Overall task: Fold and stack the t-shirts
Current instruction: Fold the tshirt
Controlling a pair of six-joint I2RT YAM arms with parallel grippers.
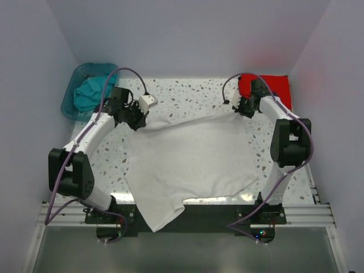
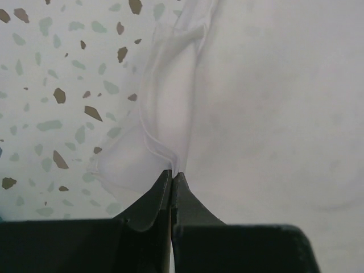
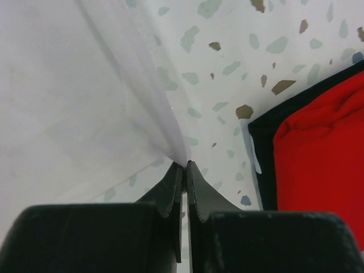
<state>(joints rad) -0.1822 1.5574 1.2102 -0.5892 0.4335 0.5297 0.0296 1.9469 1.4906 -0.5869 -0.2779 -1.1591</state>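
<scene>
The white shirt (image 1: 190, 162) lies spread over the middle of the speckled table (image 1: 187, 94), and its near part hangs over the near edge onto the black plate (image 1: 210, 219) between the arm bases. The left jaws are clamped on a bunched fold at the shirt's far left corner; in the left wrist view the tips meet on a ridge of cloth (image 2: 165, 114), with bare table to one side and flat cloth to the other. The right jaws are pinched together on the shirt's far right corner, and the cloth (image 3: 85, 102) runs taut from the tips across the table. The red shirt (image 1: 276, 88) lies folded in the far right corner, just beside the right jaws but apart from the white shirt. A black border (image 3: 263, 153) runs along its side, and the right arm (image 1: 287, 139) covers part of it from above. Off the far left corner stands a teal tub (image 1: 69, 96) with the teal shirt (image 1: 94, 91) crumpled inside. The left arm (image 1: 94, 131) reaches between the tub and the white shirt. Purple cables (image 1: 128, 71) loop over both wrists.
</scene>
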